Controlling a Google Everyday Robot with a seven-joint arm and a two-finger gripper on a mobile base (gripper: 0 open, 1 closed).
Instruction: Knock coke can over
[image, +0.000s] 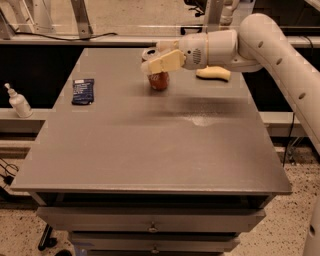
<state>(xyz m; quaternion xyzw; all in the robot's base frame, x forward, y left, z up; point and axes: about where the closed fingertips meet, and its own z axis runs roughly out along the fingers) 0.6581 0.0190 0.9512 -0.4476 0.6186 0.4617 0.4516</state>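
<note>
The coke can (159, 81) is a small red can with a silver top, standing at the back middle of the grey table (150, 145). Its silver top shows at the upper left and the can seems to lean a little to the left. My gripper (161, 61) reaches in from the right on the white arm (265, 40) and is up against the upper part of the can, hiding that part from view. Only the red lower half of the can shows below the gripper.
A yellow sponge (213, 73) lies behind the arm at the back right of the table. A dark blue packet (83, 91) lies at the left of the table. A white pump bottle (19, 102) stands on a ledge left of the table.
</note>
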